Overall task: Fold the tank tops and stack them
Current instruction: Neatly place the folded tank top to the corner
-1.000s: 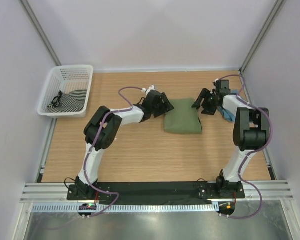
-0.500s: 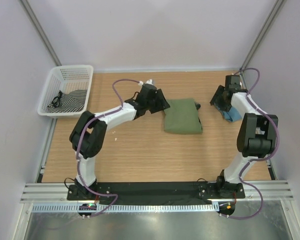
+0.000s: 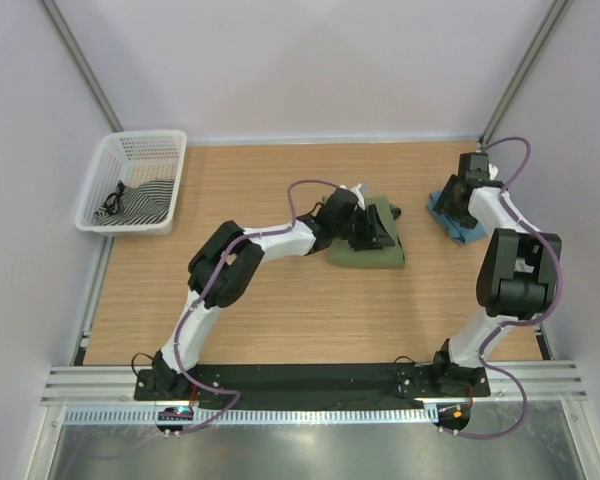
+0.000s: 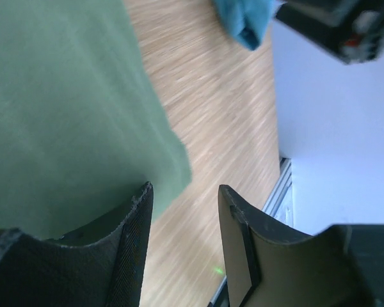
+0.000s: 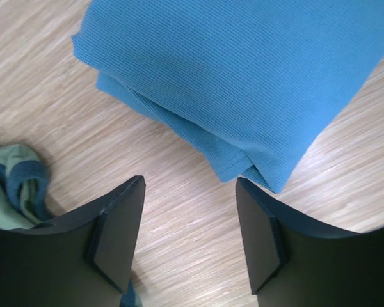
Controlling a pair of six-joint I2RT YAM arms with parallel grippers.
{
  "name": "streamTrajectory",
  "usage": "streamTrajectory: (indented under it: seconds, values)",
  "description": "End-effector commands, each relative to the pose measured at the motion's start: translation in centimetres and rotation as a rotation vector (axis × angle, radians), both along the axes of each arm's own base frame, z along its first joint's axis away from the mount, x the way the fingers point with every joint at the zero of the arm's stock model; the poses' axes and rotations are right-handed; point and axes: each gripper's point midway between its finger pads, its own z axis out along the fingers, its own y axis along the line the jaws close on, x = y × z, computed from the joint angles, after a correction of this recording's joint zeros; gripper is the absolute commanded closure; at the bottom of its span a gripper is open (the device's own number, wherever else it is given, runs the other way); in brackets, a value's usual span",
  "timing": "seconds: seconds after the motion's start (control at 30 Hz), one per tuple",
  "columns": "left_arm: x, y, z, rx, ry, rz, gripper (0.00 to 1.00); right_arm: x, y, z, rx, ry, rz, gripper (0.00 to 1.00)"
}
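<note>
Counter (image 3: 280, 310) of pale wood grain underneath everything. Mid-counter, olive-green tank top (image 3: 365, 254) folded into a flat rectangle, with a scrap of navy trim poking out at its far right corner. Directly above the near half of that rectangle, left fingers (image 3: 373, 230), reached in from the left side and held apart with nothing between them. From the left wrist view, wood visible through the gap, one finger over the green cloth's edge and the other over the counter beside it. Touching the cloth or just clear of it: cannot tell.

Farther back and to the right, teal-blue tank top (image 3: 468, 232), folded into a small thick bundle. Lying on the counter well apart from the green one, not stacked on it. Over the bundle's left part, right fingers (image 3: 458, 200), spread and gripping nothing. From the right wrist view, only wood between them, with the bundle's folded corner just ahead of the tips.

At the far left edge, white mesh basket (image 3: 145, 148) with striped cloth (image 3: 140, 203) lying inside.
</note>
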Motion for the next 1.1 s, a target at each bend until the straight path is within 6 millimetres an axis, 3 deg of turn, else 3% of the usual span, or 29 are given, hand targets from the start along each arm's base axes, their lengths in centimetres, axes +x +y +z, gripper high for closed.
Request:
streamTrajectory:
  seconds: [0.0,0.03,0.13,0.3,0.43,0.47,0.53,0.57,0.63,0.67,0.73,0.9,1.07]
  values:
    - [0.3,-0.5,-2.2,-0.044,0.046,-0.026,0.54,1.0,-0.6,2.0,-0.164,-0.009,0.051,0.34]
    - [0.1,-0.5,-3.0,-0.046,0.051,-0.032,0.54,0.9,-0.9,2.0,-0.224,0.004,0.046,0.33]
    - [-0.5,-0.8,-5.1,-0.081,0.099,-0.048,0.54,2.0,0.5,2.0,-0.306,0.018,0.138,0.35]
    - [-0.7,-0.8,-5.1,-0.088,0.102,-0.061,0.53,3.3,-0.1,1.5,-0.39,0.107,0.182,0.38]
    - [-1.3,-0.1,-3.0,-0.089,0.074,-0.068,0.5,3.4,-1.2,0.4,-0.469,0.185,0.2,0.37]
    - [-1.3,0.1,-1.1,-0.1,0.039,-0.071,0.49,3.3,-1.4,-0.1,-0.49,0.21,0.206,0.36]
    - [-1.9,1.0,-0.4,-0.083,0.032,-0.069,0.47,3.4,-2.0,-0.1,-0.526,0.227,0.2,0.36]
    - [-1.9,1.3,1.5,-0.095,-0.007,-0.068,0.46,3.6,-2.2,-0.3,-0.544,0.237,0.229,0.36]
    - [-2.5,2.1,2.2,-0.075,-0.012,-0.069,0.46,4.1,-0.5,-0.6,-0.552,0.232,0.289,0.36]
    - [-2.5,2.5,4.1,-0.087,-0.043,-0.061,0.46,4.3,-0.4,-0.7,-0.56,0.235,0.308,0.36]
    - [-3.1,3.4,4.5,-0.075,-0.036,-0.056,0.46,4.6,-0.3,-1.2,-0.57,0.244,0.332,0.36]
    - [-4.5,4.7,8.4,-0.104,-0.079,-0.063,0.45,4.7,-0.7,-2.9,-0.61,0.297,0.372,0.36]
    - [-5.0,5.4,9.3,-0.099,-0.09,-0.067,0.45,4.2,-2.4,-3.6,-0.676,0.351,0.312,0.4]
